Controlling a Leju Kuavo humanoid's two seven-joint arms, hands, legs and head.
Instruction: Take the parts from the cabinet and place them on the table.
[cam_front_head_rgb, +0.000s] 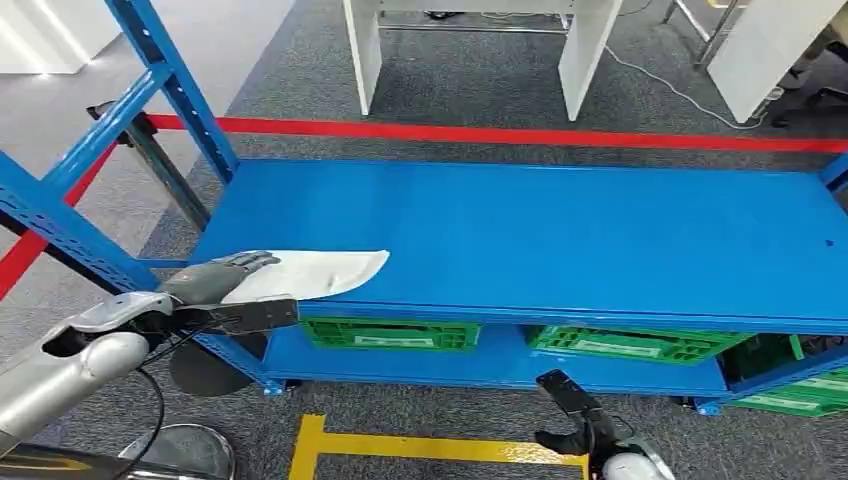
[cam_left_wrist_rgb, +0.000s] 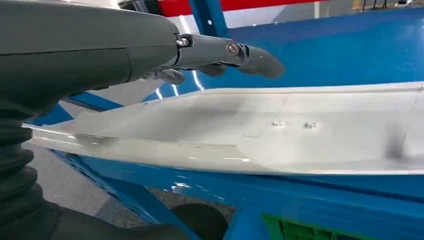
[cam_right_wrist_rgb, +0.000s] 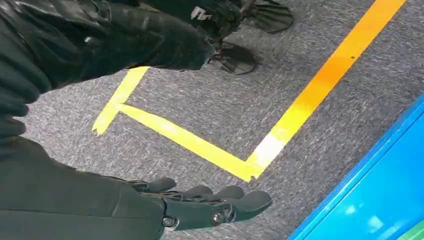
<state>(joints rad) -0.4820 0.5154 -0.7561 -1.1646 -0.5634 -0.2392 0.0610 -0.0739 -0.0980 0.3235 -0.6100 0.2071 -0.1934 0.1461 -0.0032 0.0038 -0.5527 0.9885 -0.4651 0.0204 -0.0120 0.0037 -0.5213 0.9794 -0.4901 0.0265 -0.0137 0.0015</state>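
Observation:
A long white curved part (cam_front_head_rgb: 310, 272) lies on the left front corner of the blue shelf top (cam_front_head_rgb: 560, 240), its left end overhanging the edge. My left hand (cam_front_head_rgb: 215, 280) is at that overhanging end. In the left wrist view its fingers (cam_left_wrist_rgb: 215, 52) stretch out straight above the white part (cam_left_wrist_rgb: 250, 135) with a gap showing beneath them. My right hand (cam_front_head_rgb: 570, 410) hangs low in front of the shelf. Its fingers (cam_right_wrist_rgb: 210, 207) are spread and hold nothing above the grey carpet.
Green crates (cam_front_head_rgb: 390, 333) (cam_front_head_rgb: 630, 343) sit on the lower shelf. Blue uprights (cam_front_head_rgb: 170, 80) rise at the left. A red floor line (cam_front_head_rgb: 500, 133) runs behind the rack, with white table legs (cam_front_head_rgb: 590, 50) beyond it. Yellow tape (cam_front_head_rgb: 420, 447) marks the floor in front.

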